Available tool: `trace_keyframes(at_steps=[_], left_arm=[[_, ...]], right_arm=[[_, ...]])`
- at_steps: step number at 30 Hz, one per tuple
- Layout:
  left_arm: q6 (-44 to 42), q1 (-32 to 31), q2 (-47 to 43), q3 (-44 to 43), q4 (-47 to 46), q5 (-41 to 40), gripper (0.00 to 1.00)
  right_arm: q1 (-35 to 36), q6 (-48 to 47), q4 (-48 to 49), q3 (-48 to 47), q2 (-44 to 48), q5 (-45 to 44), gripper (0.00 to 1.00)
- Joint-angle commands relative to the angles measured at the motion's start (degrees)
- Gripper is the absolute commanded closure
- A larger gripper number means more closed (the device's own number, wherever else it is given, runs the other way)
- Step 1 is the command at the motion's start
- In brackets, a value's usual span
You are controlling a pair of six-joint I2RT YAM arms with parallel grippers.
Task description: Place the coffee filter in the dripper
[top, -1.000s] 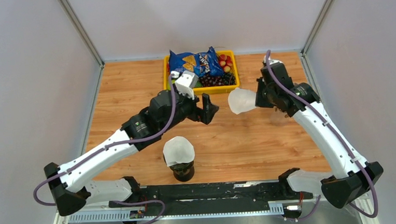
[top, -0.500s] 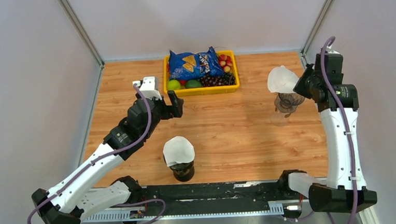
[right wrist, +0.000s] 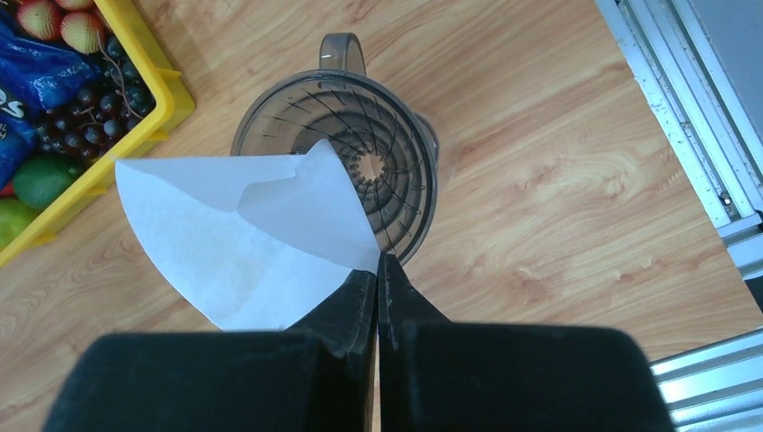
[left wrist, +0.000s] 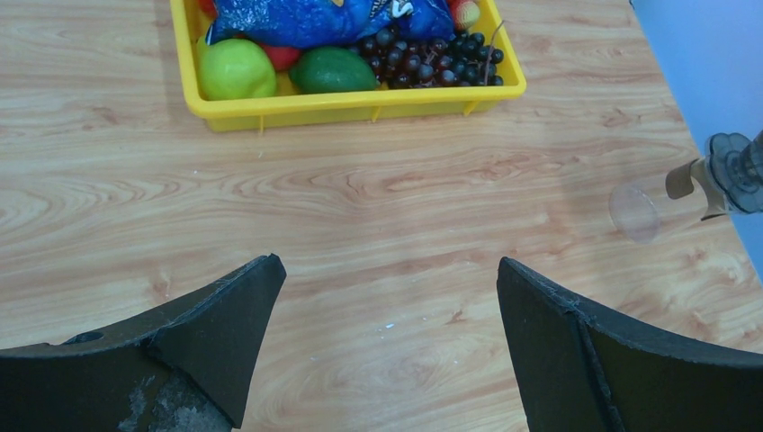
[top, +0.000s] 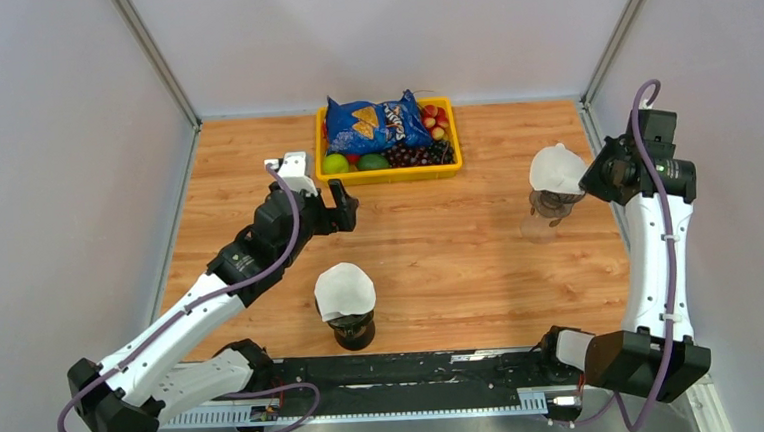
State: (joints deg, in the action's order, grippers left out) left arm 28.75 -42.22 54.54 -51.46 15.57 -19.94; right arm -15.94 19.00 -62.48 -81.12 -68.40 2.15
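Note:
My right gripper (right wrist: 378, 270) is shut on the edge of a white paper coffee filter (right wrist: 243, 234) and holds it just above a clear smoked dripper (right wrist: 378, 153) with ribbed walls. The filter covers the dripper's left half. In the top view the filter (top: 555, 168) hangs over the dripper (top: 548, 206) at the table's right side, with the right gripper (top: 596, 175) beside it. My left gripper (left wrist: 387, 297) is open and empty above bare wood left of centre (top: 342, 203). A second dripper (top: 351, 328) capped by a white filter (top: 343, 289) stands near the front.
A yellow tray (top: 390, 173) at the back holds a blue chip bag (top: 377, 121), limes, grapes and red fruit; it also shows in the left wrist view (left wrist: 360, 103). Grey walls close in both sides. A metal rail (right wrist: 711, 135) runs along the table's right edge.
My right arm swung right and brought the filter over the dripper at the right. My left arm pulled back left from the centre and has since shifted slightly.

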Motion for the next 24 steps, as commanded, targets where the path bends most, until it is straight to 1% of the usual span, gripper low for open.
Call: trace_keyframes(at_steps=[1, 7, 9, 11, 13, 18, 22, 24], left_arm=[[1.01, 0.42, 0.46, -1.23, -0.46, 1.13, 0.00], [0.87, 0.58, -0.05, -1.13, -0.30, 1.42, 0.00], [0.79, 0.56, -0.36, -0.98, -0.36, 1.57, 0.00], [0.78, 0.56, -0.46, -1.00, -0.37, 1.59, 0.00], [0.77, 0.56, -0.49, -1.01, -0.32, 1.63, 0.00], [0.84, 0.56, -0.36, -1.09, -0.24, 1.74, 0.00], [0.91, 0.56, -0.23, -1.26, -0.09, 1.82, 0.00], [0.90, 0.56, -0.23, -1.23, -0.09, 1.84, 0.00]], right_arm=[[-0.53, -1.17, 0.34, 0.55, 0.94, 1.47, 0.94], [-0.52, -1.34, 0.25, 0.79, 1.58, 0.50, 0.64], [-0.55, -1.27, 0.18, 0.20, 1.92, -0.13, 0.57], [-0.49, -1.33, 0.21, -0.58, 2.31, -0.65, 0.51], [-0.51, -1.33, 0.19, -1.62, 2.72, -1.64, 0.50], [-0.55, -1.86, 0.20, -5.09, 2.69, -1.56, 0.50], [-0.54, -2.02, 0.81, -5.99, 1.51, 2.01, 0.55], [-0.44, -1.71, 1.14, -5.69, 0.18, 2.92, 0.63]])
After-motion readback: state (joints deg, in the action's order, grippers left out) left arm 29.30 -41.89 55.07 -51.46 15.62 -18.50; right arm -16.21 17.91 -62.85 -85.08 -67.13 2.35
